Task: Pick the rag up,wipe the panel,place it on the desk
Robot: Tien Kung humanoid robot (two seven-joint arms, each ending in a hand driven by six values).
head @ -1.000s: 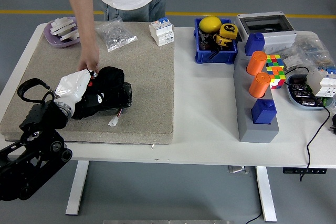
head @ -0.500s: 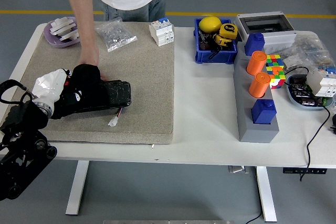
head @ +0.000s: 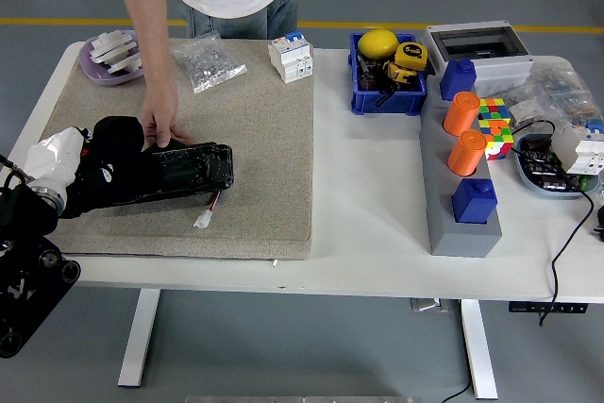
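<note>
A long black panel lies on the beige mat, with a red-and-white lead at its lower edge. My left hand comes in from the lower left, pale at the wrist and dark in front. It is shut on a dark bunched rag that sits over the panel's left end. Fingers and rag are hard to tell apart. A person's hand presses on the panel's top edge just right of the rag. My right arm is out of view.
At the mat's back stand a purple dish of white parts, a clear bag and a white breaker. To the right are a blue bin, a grey block with orange cylinders, a colour cube and a cable.
My left hand has dragged the rag leftward along the panel, from its middle to its left end. The person's hand stays on the panel's top edge.
</note>
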